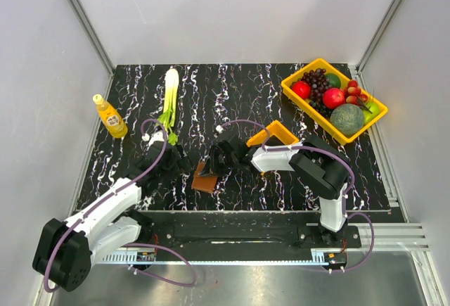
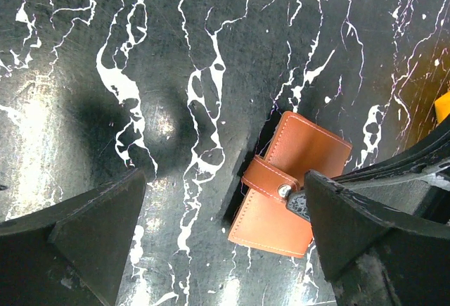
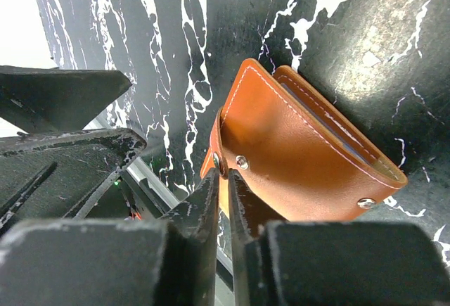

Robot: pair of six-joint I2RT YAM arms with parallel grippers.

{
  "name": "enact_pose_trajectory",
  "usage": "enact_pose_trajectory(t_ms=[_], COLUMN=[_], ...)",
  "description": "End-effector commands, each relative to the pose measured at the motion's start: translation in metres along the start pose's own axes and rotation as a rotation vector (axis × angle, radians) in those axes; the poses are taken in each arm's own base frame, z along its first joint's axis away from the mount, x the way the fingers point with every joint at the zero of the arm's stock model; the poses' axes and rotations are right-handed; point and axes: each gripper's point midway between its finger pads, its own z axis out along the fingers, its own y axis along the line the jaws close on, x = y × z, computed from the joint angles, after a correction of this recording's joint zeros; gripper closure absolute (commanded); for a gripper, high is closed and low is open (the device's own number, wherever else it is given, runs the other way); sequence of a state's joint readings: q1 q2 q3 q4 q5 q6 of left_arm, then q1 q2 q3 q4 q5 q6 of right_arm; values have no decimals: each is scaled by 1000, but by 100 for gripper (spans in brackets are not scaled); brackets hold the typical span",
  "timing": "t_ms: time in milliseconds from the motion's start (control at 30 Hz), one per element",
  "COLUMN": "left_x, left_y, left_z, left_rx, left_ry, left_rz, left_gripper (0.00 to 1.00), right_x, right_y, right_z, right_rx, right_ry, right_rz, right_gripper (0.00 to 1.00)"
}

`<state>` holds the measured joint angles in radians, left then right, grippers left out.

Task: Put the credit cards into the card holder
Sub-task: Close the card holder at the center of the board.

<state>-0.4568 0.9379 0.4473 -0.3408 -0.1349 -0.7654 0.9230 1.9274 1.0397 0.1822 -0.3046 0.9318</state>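
The brown card holder (image 1: 204, 181) is near the table's front middle, tilted with its far edge raised. My right gripper (image 1: 215, 165) is shut on its snap strap; in the right wrist view the jaws (image 3: 223, 179) pinch the strap at the card holder's (image 3: 295, 151) edge. A thin bluish-grey edge (image 3: 337, 131) shows in its slot; I cannot tell if it is a credit card. No loose credit cards are in view. My left gripper (image 1: 176, 160) is open and empty just left of the card holder (image 2: 281, 200), which lies near the right finger (image 2: 365, 236).
A small orange bin (image 1: 280, 132) stands behind the right gripper. A yellow tray (image 1: 309, 68) of fruit is at the back right. A leek (image 1: 169, 95) and a yellow bottle (image 1: 110, 116) are at the back left.
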Motion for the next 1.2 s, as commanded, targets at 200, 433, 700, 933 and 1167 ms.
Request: enact_pose_trajectory(t_ms=[200,433,700,933,1167], left_x=[-1,4,11,28,23], left_y=[-3,1,-8,-14,-23], left_z=[3,7,11,17,17], left_rx=[28,15,82,146,182], left_ry=[-4,10,44,104,93], left_rz=[16,47,90,120,128], left_gripper=[1,6,14,26,28], right_x=[-14,-13,-9,-8,-3], right_y=[10,7,-7,-23,-33], right_z=[-5,-5,0,1,3], right_rx=[15,26,84,156,183], right_ry=[-52,-46,-36,-35,-18], right_rz=[-31,-18,26,53,79], right_gripper=[98,100,100,100,100])
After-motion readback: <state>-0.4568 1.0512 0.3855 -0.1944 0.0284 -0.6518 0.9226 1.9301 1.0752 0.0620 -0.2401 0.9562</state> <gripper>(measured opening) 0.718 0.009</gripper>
